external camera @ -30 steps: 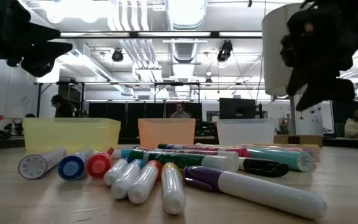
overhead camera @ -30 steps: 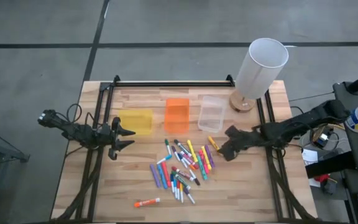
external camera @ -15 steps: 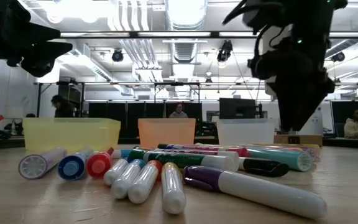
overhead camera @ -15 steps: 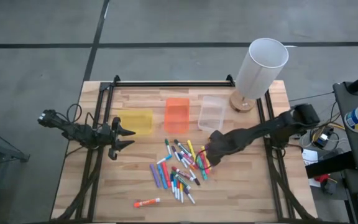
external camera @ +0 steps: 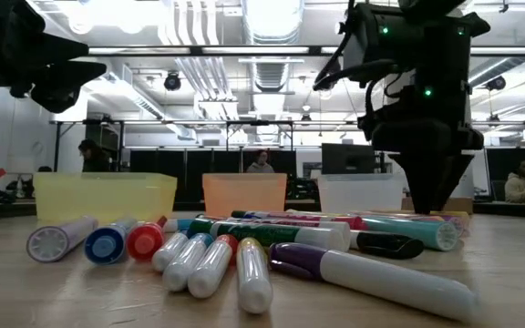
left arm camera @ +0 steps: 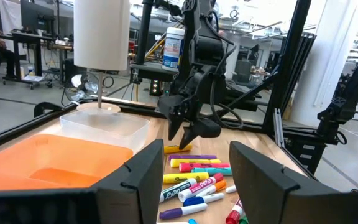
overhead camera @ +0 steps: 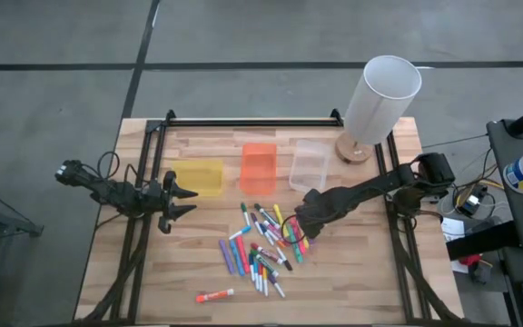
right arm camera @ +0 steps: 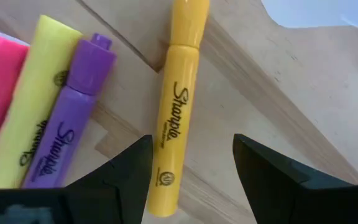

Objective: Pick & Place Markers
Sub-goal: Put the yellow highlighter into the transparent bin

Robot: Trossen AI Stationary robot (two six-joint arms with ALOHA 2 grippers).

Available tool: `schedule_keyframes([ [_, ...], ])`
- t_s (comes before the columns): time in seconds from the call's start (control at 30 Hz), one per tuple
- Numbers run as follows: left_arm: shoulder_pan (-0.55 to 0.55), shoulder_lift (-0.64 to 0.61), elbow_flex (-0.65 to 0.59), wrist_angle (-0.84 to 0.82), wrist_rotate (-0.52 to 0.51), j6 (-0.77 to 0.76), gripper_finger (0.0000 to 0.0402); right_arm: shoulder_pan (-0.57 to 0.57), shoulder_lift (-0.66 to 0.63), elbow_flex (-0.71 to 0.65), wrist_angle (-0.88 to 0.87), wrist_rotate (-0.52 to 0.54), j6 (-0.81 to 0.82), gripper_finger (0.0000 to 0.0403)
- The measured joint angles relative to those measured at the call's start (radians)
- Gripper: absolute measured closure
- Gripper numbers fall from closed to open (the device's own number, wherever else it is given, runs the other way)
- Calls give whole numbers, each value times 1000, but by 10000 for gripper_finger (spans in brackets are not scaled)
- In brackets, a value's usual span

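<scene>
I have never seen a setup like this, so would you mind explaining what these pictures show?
Two robot arms work at a wooden table. One picture looks straight down, one looks level across the tabletop, and one comes from each wrist. A heap of markers lies in the middle, with yellow, orange and clear bins behind and a lamp at the corner. The right gripper, open, hovers over a yellow marker. The left gripper waits open by the yellow bin. Nothing is held.

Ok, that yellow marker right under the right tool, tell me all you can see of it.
The yellow marker is a stubby, glossy plastic highlighter with black Sharpie lettering along the barrel and a slightly wider cap still on. It lies flat on the wooden table, apart from the purple marker beside it. The open right tool straddles it, not yet touching.
</scene>
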Motion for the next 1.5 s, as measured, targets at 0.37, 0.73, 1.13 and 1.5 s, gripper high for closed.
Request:
schedule_keyframes([
  [0.37, 0, 0, 0, 0, 0, 0, 223, -1, 1, -55, 89, -38, 1, 190],
  [0.73, 0, 0, 0, 0, 0, 0, 223, -1, 0, -58, 120, -63, 0, 318],
  [1.13, 0, 0, 0, 0, 0, 0, 223, -2, -61, 10, 49, -102, -3, 352],
  [1.5, 0, 1, 0, 0, 0, 0, 223, -79, -91, 288, -181, 104, -110, 345],
])
